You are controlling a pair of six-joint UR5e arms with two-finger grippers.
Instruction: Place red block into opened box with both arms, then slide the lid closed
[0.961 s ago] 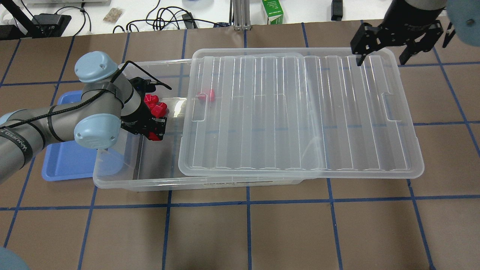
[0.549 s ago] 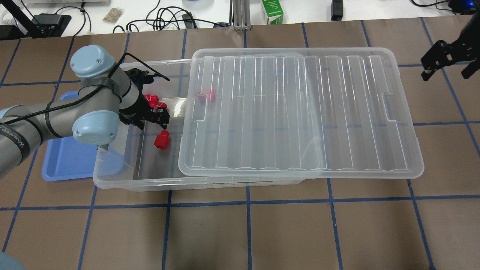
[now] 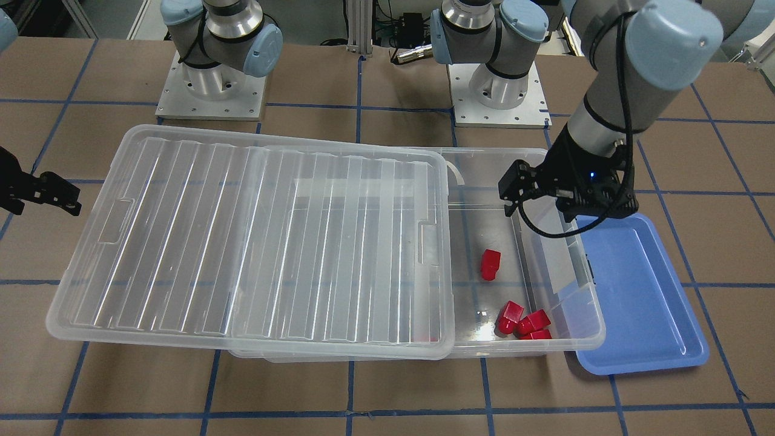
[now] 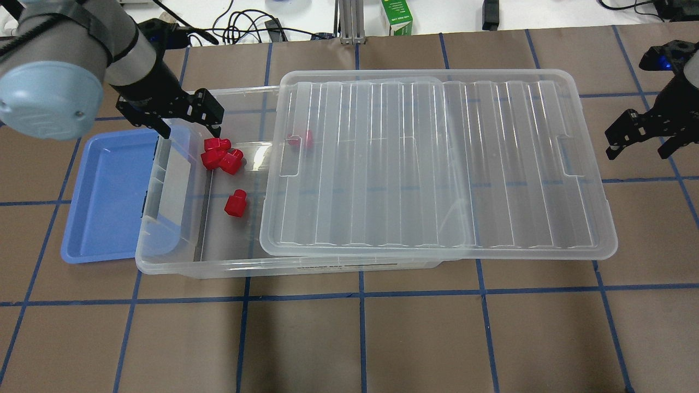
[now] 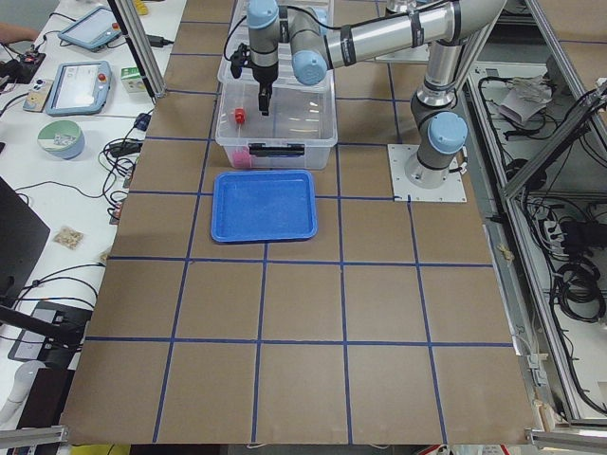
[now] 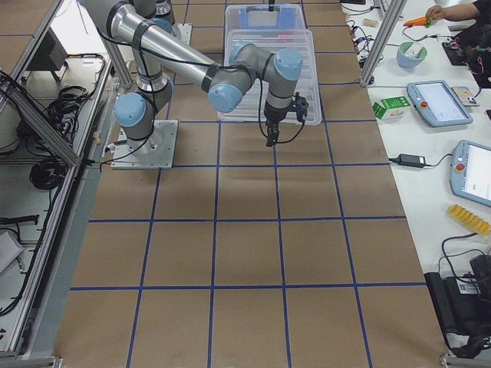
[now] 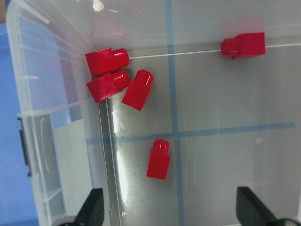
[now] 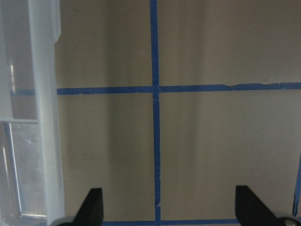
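1. Box (image 4: 229, 268) lies lengthwise on the worktop (image 4: 360, 338), left of centre. Blue tray (image 4: 104, 202) just beside its left end.
2. Lid (image 4: 437, 164) rests on top, offset toward the worktop's right edge; box's left end uncovered.
3. Red block (image 4: 236, 203) lies alone on the box floor in the uncovered end.
4. Behind it, three more red blocks (image 4: 221, 155) bunched by the left wall; fifth block (image 4: 303, 138) shows through the lid.
5. Right pincer (image 4: 639, 150): jaws wide apart, empty, over bare worktop past the lid's right end.
6. Left pincer (image 4: 189, 130): jaws wide apart, empty, above the box's far-left corner.

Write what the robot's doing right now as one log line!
left gripper: open, empty, over box | red block: in box | lid: partly open | right gripper: open, beside lid
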